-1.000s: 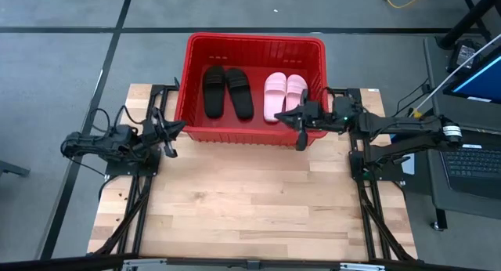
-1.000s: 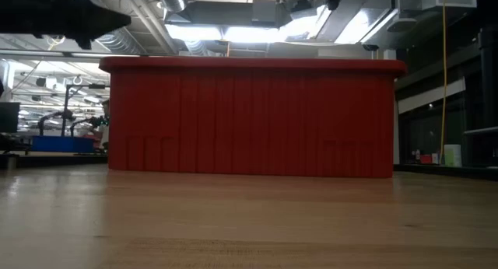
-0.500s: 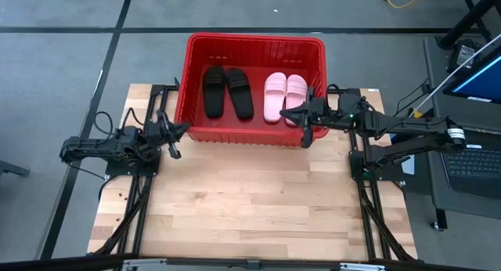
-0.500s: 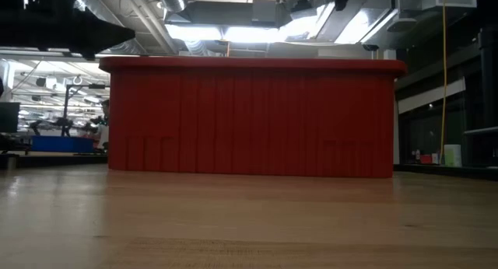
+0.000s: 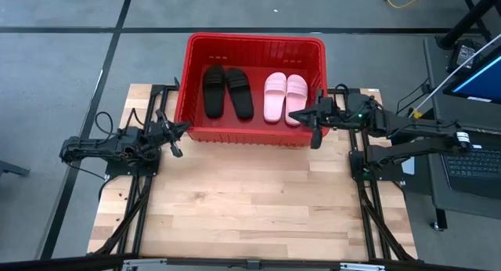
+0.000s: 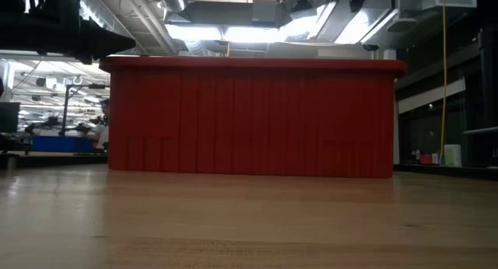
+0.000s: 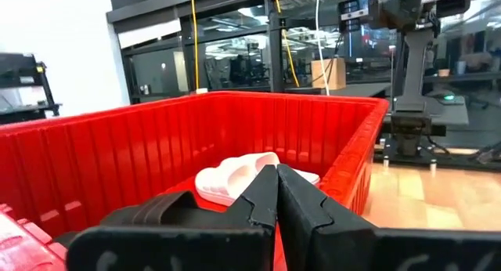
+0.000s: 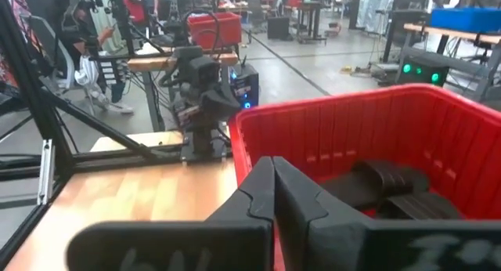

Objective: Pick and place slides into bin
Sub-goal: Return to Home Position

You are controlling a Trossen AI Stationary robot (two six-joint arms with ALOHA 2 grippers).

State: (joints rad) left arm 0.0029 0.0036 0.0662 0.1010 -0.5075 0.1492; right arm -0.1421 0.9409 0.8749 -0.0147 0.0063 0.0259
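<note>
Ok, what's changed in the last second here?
The right end effector, shut and empty, drew back from the near right corner of the bin toward its own base. The left end effector, shut, hardly shifted beside the bin. The black slides and pink slides lie unmoved inside.

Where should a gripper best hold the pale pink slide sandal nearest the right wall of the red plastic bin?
Grip the pale pink slide sandal by its wide strap, coming straight down from above: it lies flat, strap up, and the tall walls of the red plastic bin likely block any sideways approach.
</note>
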